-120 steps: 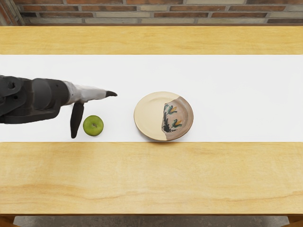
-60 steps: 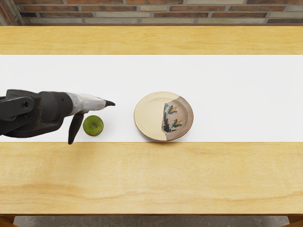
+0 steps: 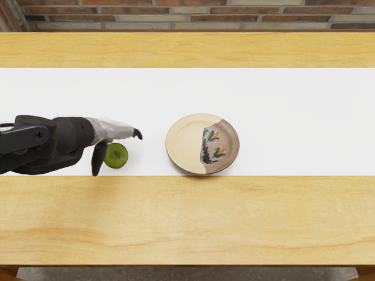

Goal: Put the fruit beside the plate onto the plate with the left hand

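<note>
On the desk (image 3: pixel 187 216) the green apple (image 3: pixel 118 156) lies at the plate's (image 3: pixel 187 137) nine o'clock, apart from it. The left hand (image 3: pixel 109 131) has sunk around it since a second ago: thumb (image 3: pixel 98 159) at its nine o'clock, fingers (image 3: pixel 135 133) spread beyond twelve, perhaps touching, not clamped. Closing comes next.
</note>
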`<state>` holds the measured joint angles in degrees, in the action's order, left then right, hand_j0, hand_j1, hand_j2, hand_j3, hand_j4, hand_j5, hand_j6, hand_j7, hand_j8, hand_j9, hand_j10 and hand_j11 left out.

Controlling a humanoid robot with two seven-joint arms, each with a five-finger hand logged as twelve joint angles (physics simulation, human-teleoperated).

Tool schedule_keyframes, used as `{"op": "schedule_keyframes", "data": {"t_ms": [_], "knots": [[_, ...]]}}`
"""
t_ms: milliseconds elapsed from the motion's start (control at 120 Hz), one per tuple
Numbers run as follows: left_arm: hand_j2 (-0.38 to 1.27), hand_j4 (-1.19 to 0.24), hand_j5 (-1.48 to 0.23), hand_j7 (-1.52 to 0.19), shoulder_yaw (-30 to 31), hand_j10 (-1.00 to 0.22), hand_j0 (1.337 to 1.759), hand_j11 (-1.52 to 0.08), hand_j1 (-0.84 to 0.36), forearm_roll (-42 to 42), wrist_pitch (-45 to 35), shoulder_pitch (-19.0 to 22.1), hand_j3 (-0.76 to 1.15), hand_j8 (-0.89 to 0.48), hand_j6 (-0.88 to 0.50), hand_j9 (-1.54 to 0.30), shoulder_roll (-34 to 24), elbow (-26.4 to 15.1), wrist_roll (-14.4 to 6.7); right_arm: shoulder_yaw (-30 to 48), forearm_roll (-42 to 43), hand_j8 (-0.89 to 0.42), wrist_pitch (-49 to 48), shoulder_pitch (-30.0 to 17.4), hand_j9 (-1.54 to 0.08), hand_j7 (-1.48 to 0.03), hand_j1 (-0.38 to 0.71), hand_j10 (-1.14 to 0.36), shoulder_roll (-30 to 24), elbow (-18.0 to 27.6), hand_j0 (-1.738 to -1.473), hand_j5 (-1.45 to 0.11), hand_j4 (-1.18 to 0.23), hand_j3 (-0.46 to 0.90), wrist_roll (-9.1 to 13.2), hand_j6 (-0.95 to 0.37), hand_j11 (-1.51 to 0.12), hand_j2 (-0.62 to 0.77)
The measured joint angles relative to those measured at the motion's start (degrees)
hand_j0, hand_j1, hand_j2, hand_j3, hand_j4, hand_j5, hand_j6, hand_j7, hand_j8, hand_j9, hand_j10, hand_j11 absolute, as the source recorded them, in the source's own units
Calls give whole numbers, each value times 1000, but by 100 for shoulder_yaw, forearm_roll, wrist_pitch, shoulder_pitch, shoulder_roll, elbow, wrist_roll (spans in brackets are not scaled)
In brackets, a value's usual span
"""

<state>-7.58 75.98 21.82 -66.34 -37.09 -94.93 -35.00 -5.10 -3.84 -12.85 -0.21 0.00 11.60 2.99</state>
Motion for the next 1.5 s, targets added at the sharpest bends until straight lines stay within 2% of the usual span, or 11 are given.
{"op": "schedule_keyframes", "data": {"t_ms": [100,267,825,1067,1317,1425,1500], "knots": [[44,-215,-275,-275,-4,-214,1658,-274,97,248,-186,53,0,-215,-216,-275,24,16,0,0,3,-13,-1,0,-17,-17,-333,-13,0,0,-1658,-17,-13,0,0,-13,-17,-3],[53,-256,-329,-329,-4,-256,1658,-328,48,659,-494,364,0,-257,-257,-329,35,20,0,0,4,-13,-1,3,-17,-17,-333,-13,0,0,-1658,-17,-13,0,0,-13,-17,-3],[66,-317,-408,-408,12,-317,1658,-408,-25,1113,-734,677,0,-318,-318,-408,149,46,0,-5,-1,-13,-4,2,-17,-17,-333,-13,0,1,-1658,-17,-13,0,0,-13,-17,-3],[68,-328,-423,-423,28,-328,1658,-423,-39,1254,-755,808,0,-329,-329,-423,404,263,0,-6,1,-13,-4,2,-17,-17,-333,-13,0,0,-1658,-17,-13,0,0,-13,-17,-3],[91,-463,-595,-462,37,-460,1658,-597,-190,1277,-759,824,0,-458,-358,-598,396,304,2,-1,2,-13,-2,1,-17,-17,-333,-13,0,0,-1658,-17,-13,0,0,-13,-17,-3],[98,-525,-676,-464,38,-520,1656,-683,-236,1274,-757,824,0,-379,-355,-683,396,306,3,0,3,-13,-1,1,-17,-17,-333,-13,0,0,-1658,-17,-13,0,0,-13,-17,-3],[111,-561,-735,-449,38,-482,1656,-740,-260,1266,-749,820,0,-329,-363,-737,403,310,0,0,3,-13,-1,2,-17,-17,-333,-13,0,0,-1658,-17,-13,0,0,-13,-17,-3]]}}
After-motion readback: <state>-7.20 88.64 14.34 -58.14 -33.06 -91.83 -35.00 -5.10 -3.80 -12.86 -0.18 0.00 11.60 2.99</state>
